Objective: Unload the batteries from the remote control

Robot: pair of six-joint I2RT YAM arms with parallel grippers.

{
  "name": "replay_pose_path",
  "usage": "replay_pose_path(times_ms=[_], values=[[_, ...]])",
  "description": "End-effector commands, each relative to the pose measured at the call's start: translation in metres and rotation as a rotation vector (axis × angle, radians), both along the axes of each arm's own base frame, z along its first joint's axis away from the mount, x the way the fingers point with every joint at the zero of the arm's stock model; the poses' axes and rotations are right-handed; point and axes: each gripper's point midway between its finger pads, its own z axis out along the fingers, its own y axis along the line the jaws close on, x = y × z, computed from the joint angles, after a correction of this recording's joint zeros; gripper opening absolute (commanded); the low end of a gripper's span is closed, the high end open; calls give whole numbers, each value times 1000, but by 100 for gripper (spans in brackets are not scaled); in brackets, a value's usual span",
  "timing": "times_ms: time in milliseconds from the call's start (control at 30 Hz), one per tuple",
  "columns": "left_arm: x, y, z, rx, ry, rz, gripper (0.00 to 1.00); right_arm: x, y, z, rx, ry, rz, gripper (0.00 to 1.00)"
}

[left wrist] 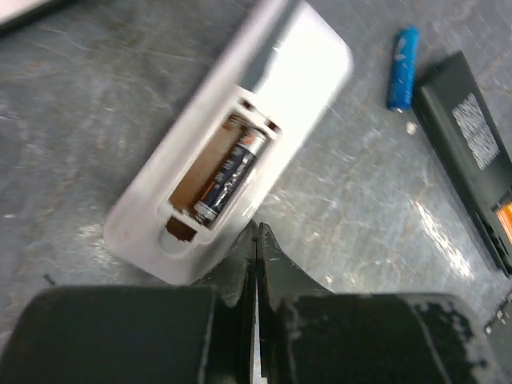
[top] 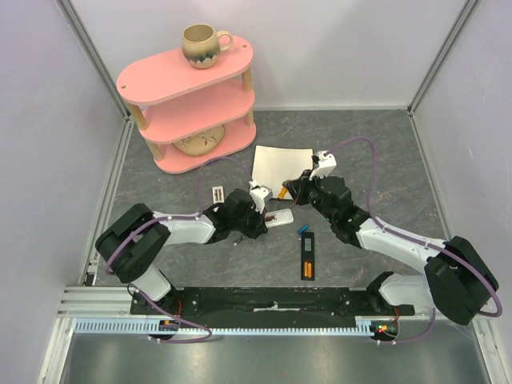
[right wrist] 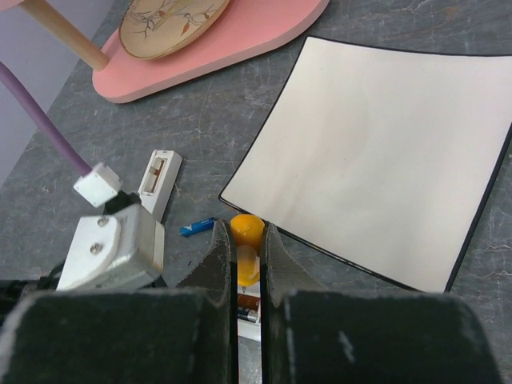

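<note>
while left jaws sit shut and empty, right jaws pinch the screwdriver.

place: robot lab cell | plain walls | aluminium frame | grey tabletop

Little room around the white remote: black remote and blue battery (lying close together) crowd one side, white plate another.

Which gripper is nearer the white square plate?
Right. The right gripper, jaws shut on an orange-handled screwdriver, sits at the near edge of the white square plate; the left gripper, jaws shut, is nearer the front at the white remote.
</note>
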Motion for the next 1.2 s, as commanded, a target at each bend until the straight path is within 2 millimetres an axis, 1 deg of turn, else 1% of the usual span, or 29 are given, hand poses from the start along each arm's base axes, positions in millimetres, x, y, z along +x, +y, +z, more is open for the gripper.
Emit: replay_pose_path(times_ms=[0, 100, 133, 167, 267, 333, 367, 400, 567, 667, 800, 1033, 1167], values=[[26, 35, -20, 135, -18, 192, 2, 1, 2, 16, 32, -61, 18, 0], [38, 37, -15, 136, -42, 218, 2, 1, 4, 14, 37, -63, 25, 0], [38, 35, -16, 136, -39, 211, 2, 1, 5, 12, 35, -59, 30, 0], [42, 30, -13, 126, -45, 201, 2, 1, 6, 12, 38, -59, 31, 0], [44, 22, -16, 120, -29, 179, 2, 4, 10, 9, 47, -55, 37, 0], [42, 16, -17, 106, -12, 156, 2, 6, 13, 7, 49, -54, 41, 0], [39, 17, -22, 111, 0, 153, 2, 8, 13, 5, 46, -50, 38, 0], [38, 17, -23, 106, 8, 152, 2, 10, 15, 2, 42, -48, 37, 0], [28, 21, -26, 95, 30, 154, 2, 18, 11, -9, 11, -34, -7, 0], [23, 20, -24, 78, 39, 144, 2, 19, 6, -15, -3, -27, -33, 0], [19, 19, -24, 71, 53, 136, 2, 20, 4, -19, -11, -20, -42, 0], [15, 19, -31, 73, 74, 126, 2, 20, -1, -15, -7, -35, -63, 0], [15, 17, -30, 63, 78, 123, 2, 20, 0, -25, -19, -12, -59, 0]])
